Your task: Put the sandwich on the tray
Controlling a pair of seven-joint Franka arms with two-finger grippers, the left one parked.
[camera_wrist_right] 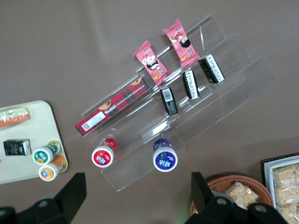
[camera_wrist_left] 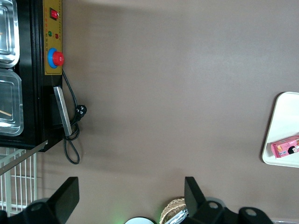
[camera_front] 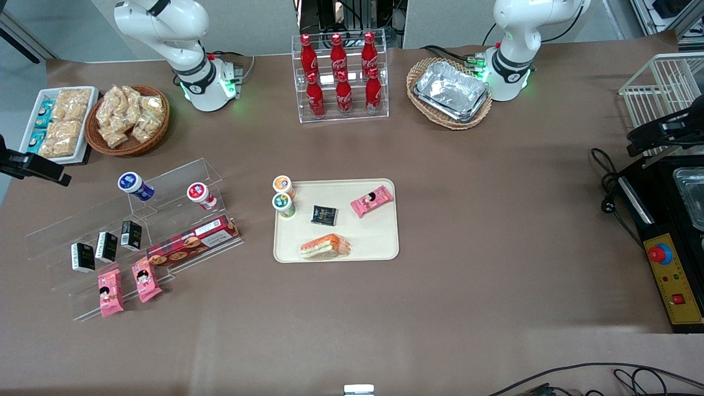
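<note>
One gripper point(camera_wrist_right: 136, 176) hangs high over the working arm's end of the tabletop point(camera_front: 495, 220), above the stepped rack point(camera_front: 181, 176). Its jaws stand wide apart and hold nothing.

One white dish point(camera_front: 33, 118) of snacks sits at that end. One wicker basket point(camera_front: 129, 118) of snack bags is just beside it.

The clear rack carries:
- two cups, one blue-lidded point(camera_front: 135, 185) and one red-lidded point(camera_front: 201, 195);
- three black cartons point(camera_front: 105, 246) in a row;
- one red biscuit box point(camera_front: 192, 242);
- two pink packets point(camera_front: 110, 293) on the step nearest the front camera.

Six red bottles point(camera_front: 341, 77) stand in a clear stand between the two arm bases, three on each of two tiers.

One tray point(camera_front: 379, 242) lies at mid-tabletop. On it are:
- two more cups, orange-lidded point(camera_front: 282, 184) and green-lidded point(camera_front: 283, 202), touching, at the edge toward the working arm;
- one black packet point(camera_front: 324, 215);
- one pink packet point(camera_front: 372, 201);
- one sandwich point(camera_front: 324, 246).

The sandwich lies flat inside the tray's rim, along the edge nearest the front camera. It is nearer that camera than the black packet and apart from it.

One second basket point(camera_front: 450, 92) holds a stack of foil trays; their number cannot be told.

One white wire rack point(camera_front: 660, 88) and one black machine point(camera_front: 668, 275) with a red button stand at the parked arm's end.
</note>
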